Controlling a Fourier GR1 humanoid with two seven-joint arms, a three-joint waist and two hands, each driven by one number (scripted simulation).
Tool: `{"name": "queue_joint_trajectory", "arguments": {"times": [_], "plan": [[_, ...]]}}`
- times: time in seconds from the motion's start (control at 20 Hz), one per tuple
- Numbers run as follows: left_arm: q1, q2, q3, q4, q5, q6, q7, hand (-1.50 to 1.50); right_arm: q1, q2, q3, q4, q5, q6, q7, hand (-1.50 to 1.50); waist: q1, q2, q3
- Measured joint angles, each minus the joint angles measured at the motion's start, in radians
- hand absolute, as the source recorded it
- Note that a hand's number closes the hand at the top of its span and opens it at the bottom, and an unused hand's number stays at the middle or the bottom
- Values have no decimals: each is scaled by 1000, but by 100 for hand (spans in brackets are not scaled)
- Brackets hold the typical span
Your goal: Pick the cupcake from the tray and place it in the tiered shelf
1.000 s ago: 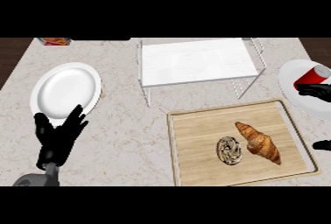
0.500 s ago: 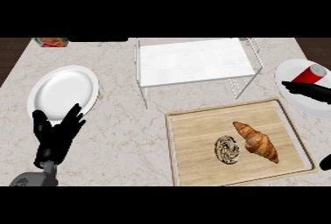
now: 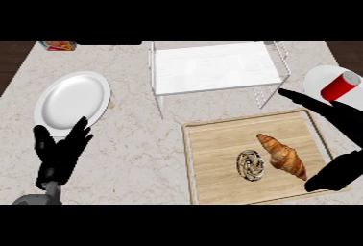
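Head view shows us the wooden tray [image 3: 212, 144] on the marble counter [image 3: 135, 139], and on it lie two pastries. The cupcake [image 3: 250, 166] is the round one with dark and pale swirls, near the middle of the tray. Just beside it, on its right, lies a croissant [image 3: 284, 156]; we cannot tell if the two touch. The white tiered shelf [image 3: 212, 67] stands behind the tray, with its top level bare.

Our right hand [image 3: 340, 139] is over the right edge of the tray, with fingers and thumb spread wide, and it holds nothing. Its dark shape reaches from near a red can [image 3: 340, 86] down to the tray's lower right corner. Our left hand [image 3: 62, 153] rests open at the lower left, fingers up, below a white plate [image 3: 72, 98].

We judge the cupcake to be light, soft and easy to crush, and its topping may smear. So we think the best hold is low on its sides, fingers on one side and thumb opposite, away from the croissant.
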Motion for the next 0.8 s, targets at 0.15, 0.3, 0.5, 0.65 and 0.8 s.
{"name": "queue_joint_trajectory", "arguments": {"times": [0.15, 0.3, 0.5, 0.65, 0.8], "plan": [[-19, -4, 9, -1, 0, 1, 28, 0, -2, 48, 60, -57, 48, -19, 117, -150, 1, 1, 0], [-20, -25, 4, 13, -21, 8, 10, 0, -14, 84, 114, -86, 103, -10, 197, -150, 2, 1, 1], [-28, -32, 14, 1, -36, 9, 31, 0, 3, 130, 154, -99, 188, 14, 232, -150, 2, 2, 1], [-24, -36, 22, -22, -39, 3, 49, 0, 19, 160, 170, -108, 251, 26, 263, -150, 2, 2, 1], [-3, -42, 28, -39, -50, -6, 51, 0, 56, 192, 174, -95, 331, 19, 240, -150, 2, 3, 1]]}}
